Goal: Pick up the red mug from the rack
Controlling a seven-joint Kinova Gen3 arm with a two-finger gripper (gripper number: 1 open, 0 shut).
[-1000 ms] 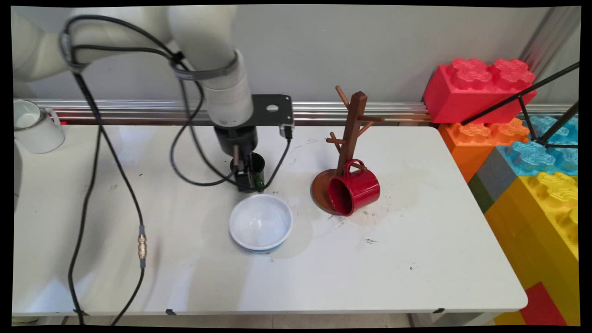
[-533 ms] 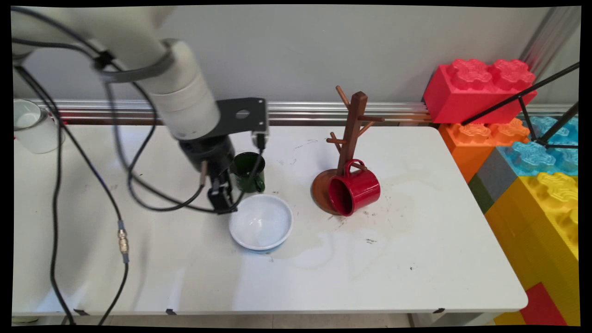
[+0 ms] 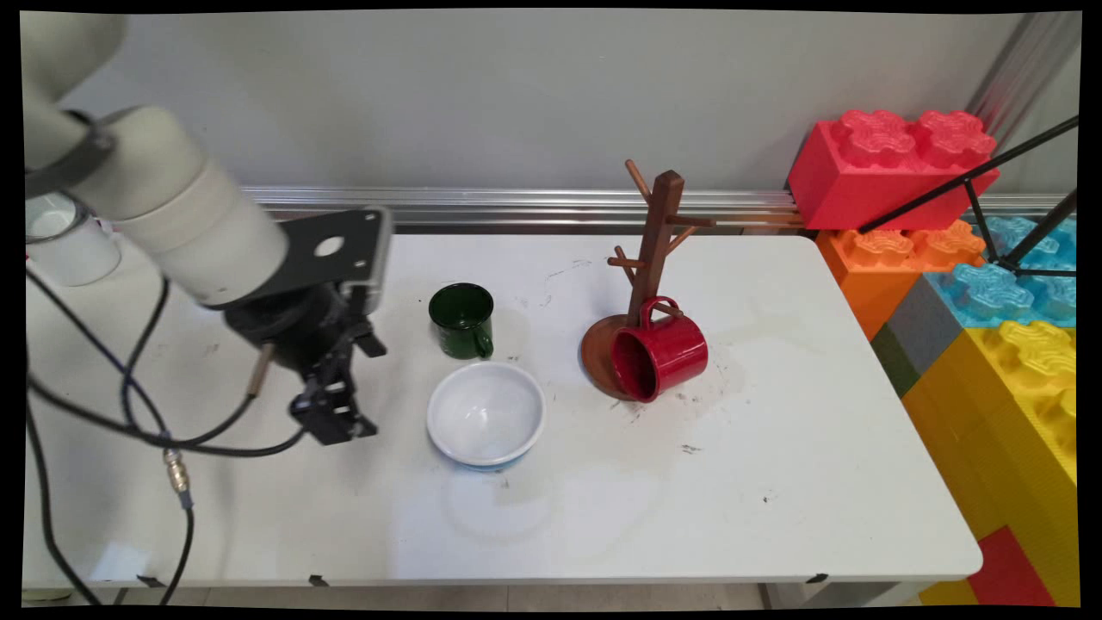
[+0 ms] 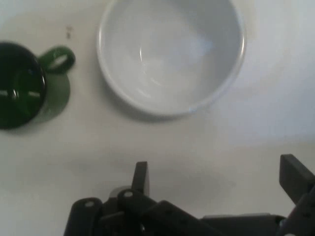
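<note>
Hovering with nothing between them, the fingers (image 4: 140, 178) of the gripper (image 3: 331, 413) are standing wide apart above the bare counter (image 3: 689, 499), just left of the white bowl (image 3: 486, 414). Nearest to them, the bowl is sitting upright and looks stiff, smooth and probably breakable; its thin rim seems the likeliest place to pinch. Beyond it, near the bowl's far side, the green mug (image 3: 463, 320) is standing upright with its handle turned toward the bowl. Farther right, the red mug (image 3: 659, 354) is hanging by its handle from a low peg of the wooden mug tree (image 3: 650, 258).
</note>
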